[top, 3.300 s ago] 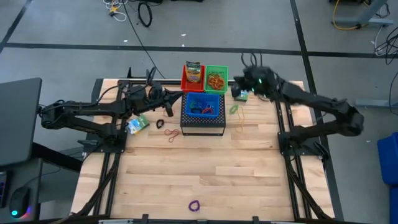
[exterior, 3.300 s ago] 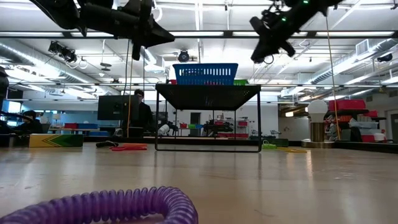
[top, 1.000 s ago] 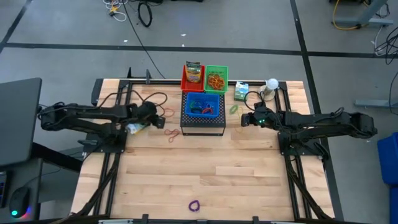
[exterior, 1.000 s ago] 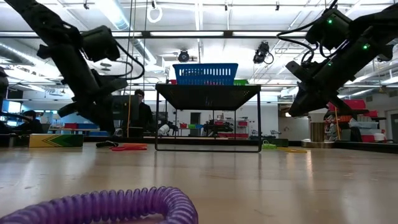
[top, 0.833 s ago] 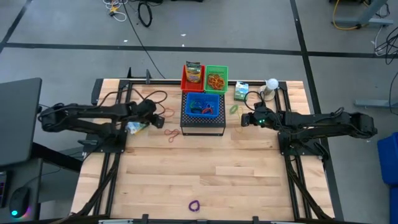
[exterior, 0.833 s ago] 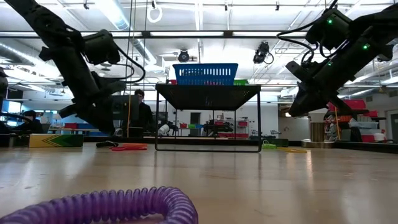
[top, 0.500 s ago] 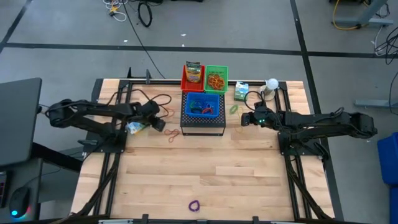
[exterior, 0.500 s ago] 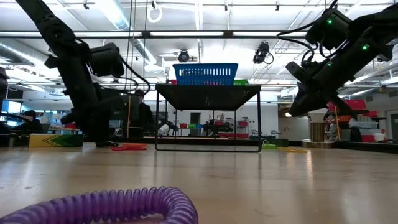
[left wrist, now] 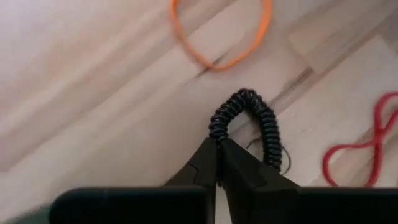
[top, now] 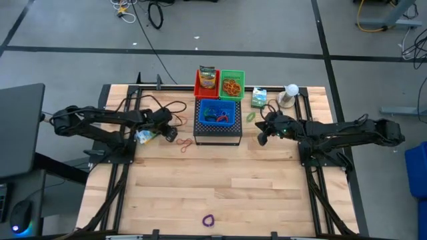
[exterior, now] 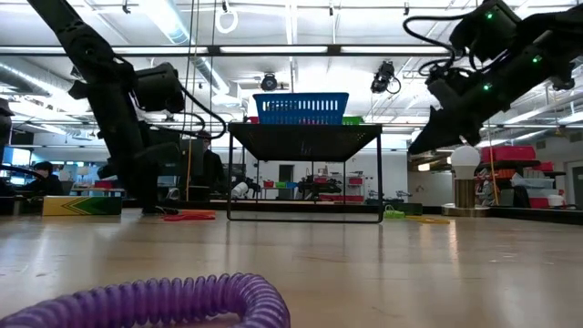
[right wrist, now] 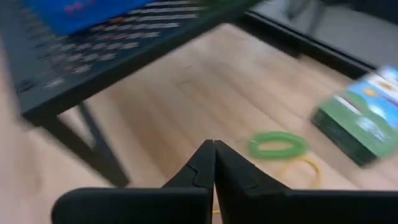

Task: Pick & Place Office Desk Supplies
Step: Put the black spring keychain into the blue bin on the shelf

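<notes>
Left wrist view: left pincer [left wrist: 217,163] pinched shut on end of black coiled loop [left wrist: 247,121] lying on table [left wrist: 93,124]. Grip looks thin; loop may slip or spring free on lift. Orange rubber band [left wrist: 222,32] just beyond, red band [left wrist: 357,152] beside.

High view: right pincer [top: 262,137] shut, empty, hanging beside black perforated stand [top: 217,131]. Green loop [right wrist: 278,145] and green-white box [right wrist: 360,121] lie ahead of it. Stand legs may block reach toward blue basket [top: 218,113].
</notes>
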Robot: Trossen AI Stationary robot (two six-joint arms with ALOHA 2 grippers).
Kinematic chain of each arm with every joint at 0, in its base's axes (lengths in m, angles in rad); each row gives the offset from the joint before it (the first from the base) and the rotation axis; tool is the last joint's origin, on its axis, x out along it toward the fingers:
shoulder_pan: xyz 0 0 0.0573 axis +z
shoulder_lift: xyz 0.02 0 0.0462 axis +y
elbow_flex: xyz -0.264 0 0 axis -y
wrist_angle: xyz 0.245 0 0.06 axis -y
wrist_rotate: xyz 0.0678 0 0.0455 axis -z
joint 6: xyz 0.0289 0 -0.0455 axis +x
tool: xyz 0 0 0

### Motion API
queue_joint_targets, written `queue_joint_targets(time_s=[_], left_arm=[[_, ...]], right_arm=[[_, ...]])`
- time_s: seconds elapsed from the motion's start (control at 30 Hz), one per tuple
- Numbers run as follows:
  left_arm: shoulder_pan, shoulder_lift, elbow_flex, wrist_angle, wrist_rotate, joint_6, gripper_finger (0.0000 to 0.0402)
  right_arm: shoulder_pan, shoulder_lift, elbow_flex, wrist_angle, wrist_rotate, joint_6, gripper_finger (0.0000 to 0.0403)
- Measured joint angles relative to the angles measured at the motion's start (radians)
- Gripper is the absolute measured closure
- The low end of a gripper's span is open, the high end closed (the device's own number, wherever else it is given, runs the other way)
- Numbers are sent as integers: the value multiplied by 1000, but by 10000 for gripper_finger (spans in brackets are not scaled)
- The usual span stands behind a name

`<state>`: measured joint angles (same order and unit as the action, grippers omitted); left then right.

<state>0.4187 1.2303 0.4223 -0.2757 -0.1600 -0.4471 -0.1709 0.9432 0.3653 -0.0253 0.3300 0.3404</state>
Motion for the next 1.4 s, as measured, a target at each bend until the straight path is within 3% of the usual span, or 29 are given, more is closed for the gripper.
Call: queue_joint_targets(time_s=[0.13, 0.3, 0.57, 0.77, 0.93, 1.13, 1.4], left_arm=[[0, -41, 48, 2, -3, 88, 390], [0, -96, 117, -74, -4, 149, 391], [0, -235, 331, -387, 1, 242, 391], [0, -284, 496, -342, 24, 164, 391], [-14, -216, 571, -225, 11, 125, 392], [-69, -49, 644, -95, 30, 138, 392], [-127, 166, 786, -87, 31, 210, 390]], right_arm=[[21, 0, 0, 5, -63, -38, 392], [46, 0, 0, -8, -39, -9, 399], [57, 0, 0, -17, -12, 44, 398], [57, 0, 0, -17, -10, 47, 398], [57, 0, 0, -17, 16, 47, 398], [57, 0, 0, -16, 35, 47, 398], [57, 0, 0, -16, 35, 48, 398]])
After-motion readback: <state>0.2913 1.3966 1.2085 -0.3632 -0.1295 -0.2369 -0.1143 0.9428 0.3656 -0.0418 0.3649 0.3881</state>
